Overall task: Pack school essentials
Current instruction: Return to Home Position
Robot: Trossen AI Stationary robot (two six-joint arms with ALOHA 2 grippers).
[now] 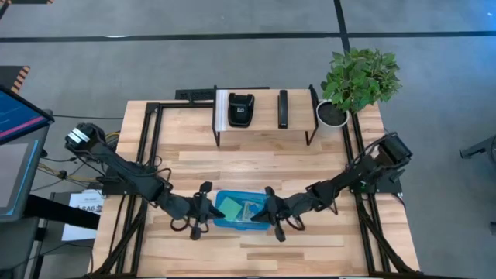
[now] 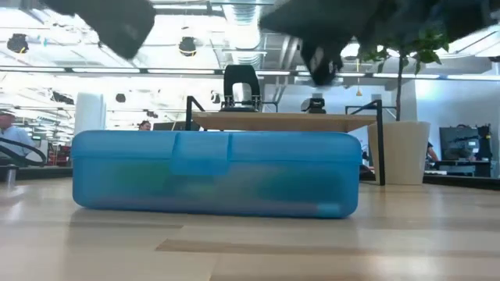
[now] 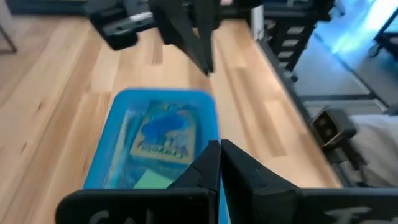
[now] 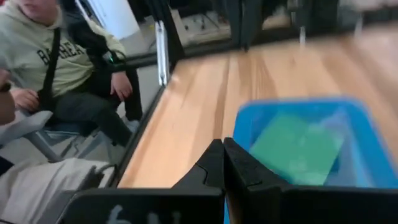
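We see the closed blue supply box [image 1: 242,211] lying flat on the wooden table [image 1: 194,139]. Through its translucent lid we distinguish a lime-green sticky-note pad [image 4: 297,148] lying flat beside a yellow crayon box [image 3: 165,137] with blue print

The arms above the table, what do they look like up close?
Both arms are black and jointed. The left arm has pale bands at its elbow. Black cable loops hang by each wrist. The left gripper and right gripper each have two dark wedge-shaped fingers and pale lettering on the body.
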